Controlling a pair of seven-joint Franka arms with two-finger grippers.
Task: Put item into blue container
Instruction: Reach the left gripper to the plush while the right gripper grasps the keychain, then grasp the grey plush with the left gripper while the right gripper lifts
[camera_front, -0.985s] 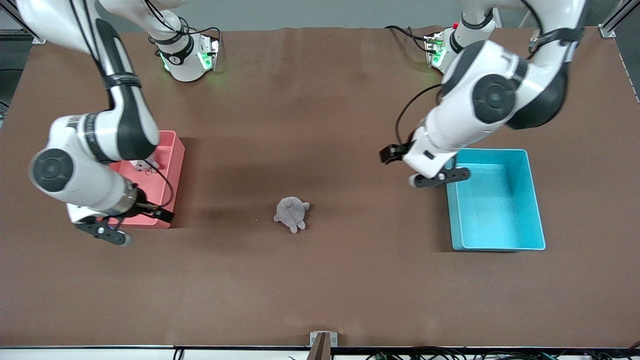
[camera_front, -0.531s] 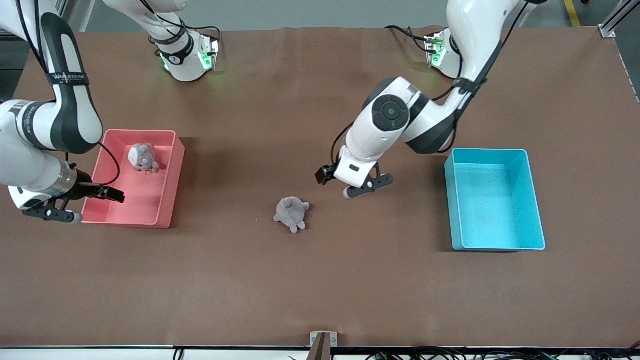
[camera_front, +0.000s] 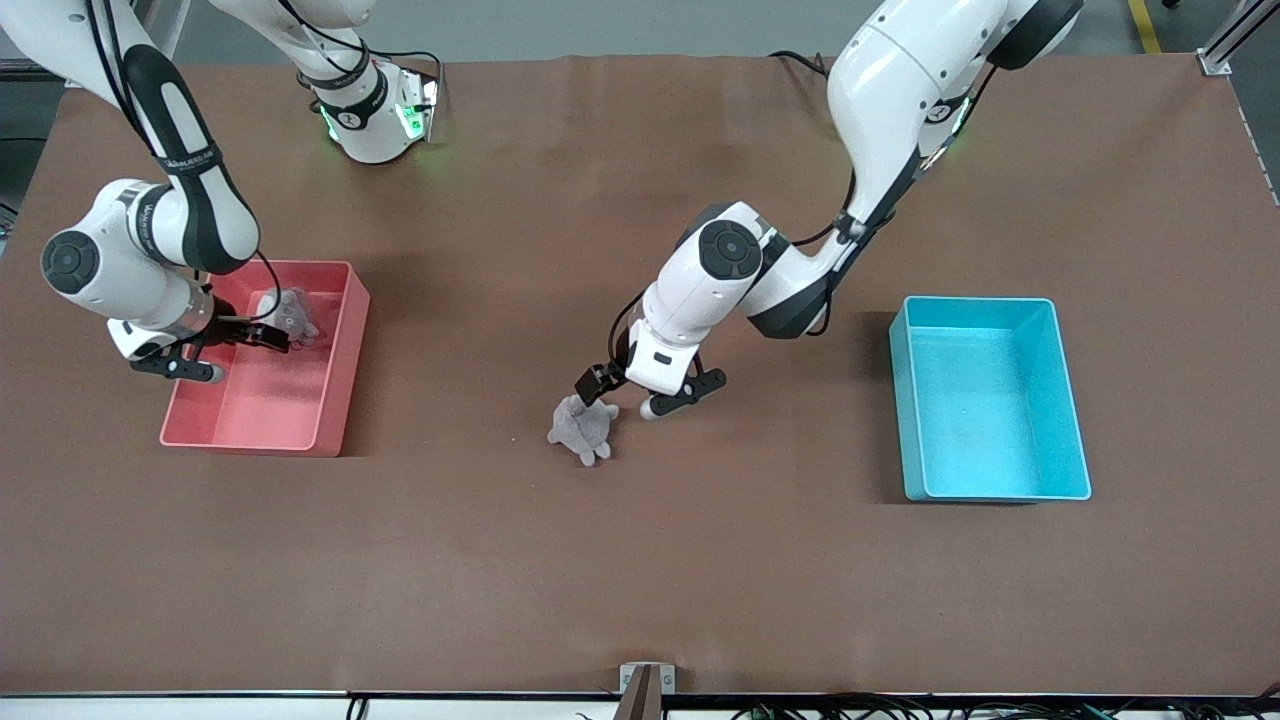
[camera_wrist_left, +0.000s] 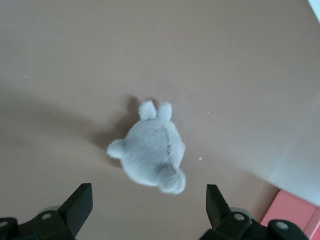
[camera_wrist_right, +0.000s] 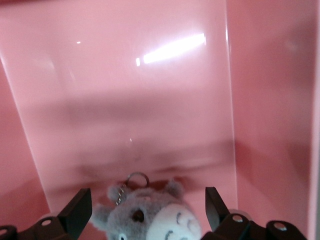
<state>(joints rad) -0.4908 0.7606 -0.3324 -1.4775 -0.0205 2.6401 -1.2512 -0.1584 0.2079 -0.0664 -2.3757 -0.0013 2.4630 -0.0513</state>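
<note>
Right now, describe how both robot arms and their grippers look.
Both arms are glossy white with black joint bands, round dark joint caps and loose black cables. The left gripper and right gripper have black two-finger jaws. Green lights glow at the bases.

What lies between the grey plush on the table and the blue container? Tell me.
Only bare brown table. In the front view nothing rests between the grey plush and the blue container; the open left gripper hangs over the plush's end of that stretch.
</note>
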